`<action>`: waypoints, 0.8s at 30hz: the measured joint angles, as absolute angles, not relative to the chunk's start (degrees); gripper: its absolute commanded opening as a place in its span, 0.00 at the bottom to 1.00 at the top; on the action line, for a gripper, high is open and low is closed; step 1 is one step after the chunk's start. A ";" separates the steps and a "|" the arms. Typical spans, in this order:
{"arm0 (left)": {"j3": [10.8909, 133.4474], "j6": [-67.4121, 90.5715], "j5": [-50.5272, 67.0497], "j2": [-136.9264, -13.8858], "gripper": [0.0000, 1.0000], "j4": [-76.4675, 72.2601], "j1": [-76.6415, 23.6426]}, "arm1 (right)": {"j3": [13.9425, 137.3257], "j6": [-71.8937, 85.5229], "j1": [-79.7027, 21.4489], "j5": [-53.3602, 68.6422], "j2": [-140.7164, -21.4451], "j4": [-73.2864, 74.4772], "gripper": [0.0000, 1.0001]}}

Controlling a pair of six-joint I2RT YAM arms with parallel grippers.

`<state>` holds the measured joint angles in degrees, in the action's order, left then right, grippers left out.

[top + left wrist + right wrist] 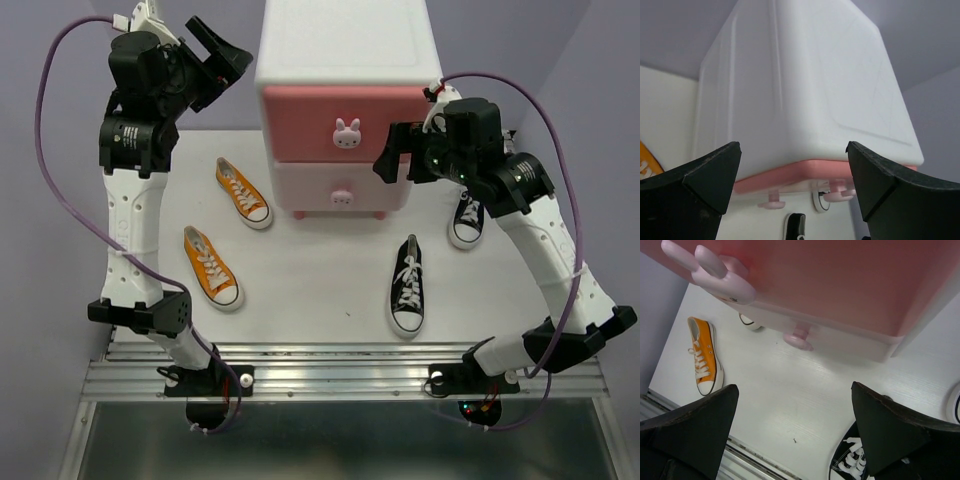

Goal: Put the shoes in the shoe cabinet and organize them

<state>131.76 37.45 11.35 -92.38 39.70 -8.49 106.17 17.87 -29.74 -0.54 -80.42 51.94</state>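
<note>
The shoe cabinet (340,50) stands at the back centre, both drawers shut, the upper darker pink (300,125), the lower pale pink (310,185). Two orange shoes lie left of it, one nearer the cabinet (243,192) and one nearer the front (211,266). One black shoe (408,285) lies in front, another (467,217) to the right, partly under my right arm. My left gripper (218,58) is open and empty, raised beside the cabinet's upper left side (805,90). My right gripper (397,160) is open and empty, just right of the upper drawer's bunny knob (715,272).
The white table (310,290) ends at a metal rail (340,375) along the front. Purple walls enclose the back and sides. The cabinet stands on small pink feet (771,202).
</note>
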 measured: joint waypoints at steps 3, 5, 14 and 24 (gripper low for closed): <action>131.79 38.92 13.93 -93.25 0.99 35.64 -8.49 | 107.79 17.69 -30.15 -1.34 -81.32 53.04 1.00; 132.92 39.35 15.53 -94.72 0.99 34.85 -8.49 | 108.38 17.69 -30.48 -1.76 -81.47 53.63 1.00; 135.46 38.44 18.63 -103.13 0.99 33.63 -8.51 | 110.63 17.74 -32.16 -3.22 -82.91 54.43 1.00; 135.46 35.42 19.68 -103.55 0.99 33.39 -8.60 | 115.79 19.16 -37.28 -6.57 -87.88 54.41 1.00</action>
